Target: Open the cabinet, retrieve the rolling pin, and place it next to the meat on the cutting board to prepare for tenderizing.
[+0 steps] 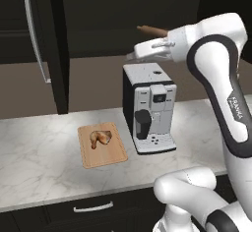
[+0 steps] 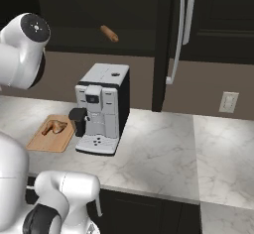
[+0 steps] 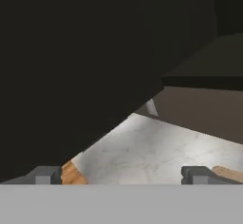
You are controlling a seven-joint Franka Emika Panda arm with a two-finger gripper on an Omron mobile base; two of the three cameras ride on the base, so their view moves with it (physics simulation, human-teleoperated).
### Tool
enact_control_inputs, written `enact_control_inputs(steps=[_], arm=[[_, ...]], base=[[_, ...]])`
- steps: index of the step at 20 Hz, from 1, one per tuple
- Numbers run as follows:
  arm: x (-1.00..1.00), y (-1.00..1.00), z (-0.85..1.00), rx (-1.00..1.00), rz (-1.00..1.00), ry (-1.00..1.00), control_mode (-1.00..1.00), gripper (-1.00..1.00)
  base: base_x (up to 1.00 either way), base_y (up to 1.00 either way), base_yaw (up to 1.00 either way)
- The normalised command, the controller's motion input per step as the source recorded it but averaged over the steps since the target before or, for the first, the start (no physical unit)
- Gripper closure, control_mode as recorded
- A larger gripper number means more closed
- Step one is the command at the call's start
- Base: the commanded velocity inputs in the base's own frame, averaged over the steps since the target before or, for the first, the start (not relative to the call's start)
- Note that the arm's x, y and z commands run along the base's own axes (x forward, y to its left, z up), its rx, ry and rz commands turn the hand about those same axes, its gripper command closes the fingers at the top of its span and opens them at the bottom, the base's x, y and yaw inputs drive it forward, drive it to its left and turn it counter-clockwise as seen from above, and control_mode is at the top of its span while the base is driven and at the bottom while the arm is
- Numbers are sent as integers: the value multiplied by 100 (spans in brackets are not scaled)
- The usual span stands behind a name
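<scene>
While the arm reaches up toward the dark cabinet, we see the rolling pin poking out just beyond the white wrist in the left base view, a slim brown cylinder tilted against the black opening. From the right base view the same rolling pin shows as a short brown stub high above the coffee machine, set in the cabinet's shadowed interior. One cabinet door stands swung out edge-on, its long silver handle running down the front.

Looking along the hand, we find its two dark fingertips set wide apart with nothing between them; pale marble counter lies beyond and a dark slanted mass covers the upper left of that view. Whether the hand touches the rolling pin we cannot tell.

Down on the counter, the cutting board lies flat just left of the coffee machine, and the meat rests on its rear half. A drawer with a short curved handle sits beneath the counter edge.
</scene>
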Motion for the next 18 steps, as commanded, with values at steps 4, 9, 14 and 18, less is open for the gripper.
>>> enact_control_inputs(steps=[4, 9, 14, 18], arm=[[20, -72, 9, -12, -17, -5, -100, -100], [21, -69, 8, -11, -19, -6, -100, -100], [29, -61, 2, -9, -15, -7, -100, -100], [33, -53, 0, -5, -13, -6, -100, -100]], base=[[0, 0, 0], [0, 0, 0], [0, 0, 0], [0, 0, 0]])
